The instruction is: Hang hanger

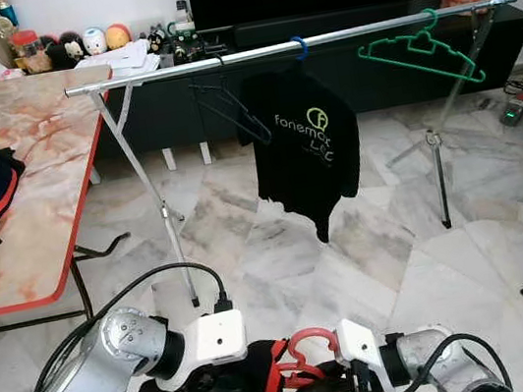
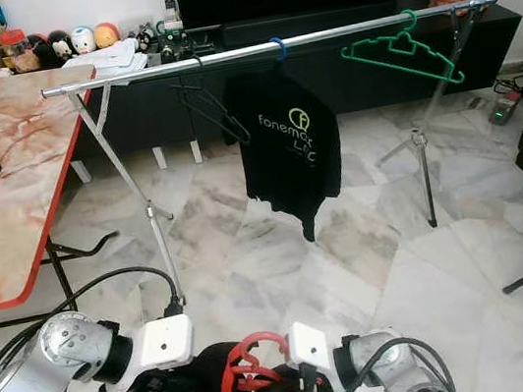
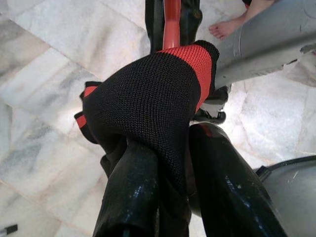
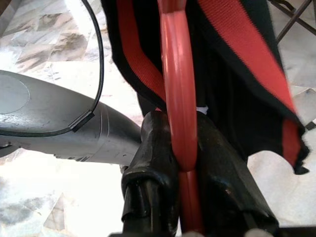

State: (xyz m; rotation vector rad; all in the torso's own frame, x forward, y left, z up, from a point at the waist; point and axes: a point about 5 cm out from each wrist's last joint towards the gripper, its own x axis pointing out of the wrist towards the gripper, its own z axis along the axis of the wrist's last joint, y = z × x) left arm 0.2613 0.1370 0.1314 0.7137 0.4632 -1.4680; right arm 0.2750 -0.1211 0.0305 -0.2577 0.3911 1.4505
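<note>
The red hanger (image 2: 253,361) sits low in front of the robot, its hook curving upward between the two arms, with a black garment with red trim (image 3: 148,98) draped on it. The right hand (image 4: 180,163) is clenched on the hanger's red bar, one black finger on each side of it, and the left hand (image 3: 163,187) pinches a fold of the garment's knit fabric between its fingers. The move ahead turns on one relation: the rail (image 1: 288,48) of the drying rack lies ahead of and well above both hands, its long axis running across the view from left to right and tilting slightly up toward the right, so the hook must be raised and carried forward, then turned to cross that axis. The right hand, holding the hanger itself, looks the better placed to lead. Free stretches of rail show to the left of the empty black hanger (image 1: 228,107) and between the hanging black T-shirt (image 1: 305,144) and the green hanger (image 1: 420,53). The T-shirt's pale print seems to begin "Fonemar", with a round logo above it; the smaller line beneath is too blurred to read. A tabletop (image 1: 26,154) of pinkish marble pattern stands to the left, clothing lying on its edge
</note>
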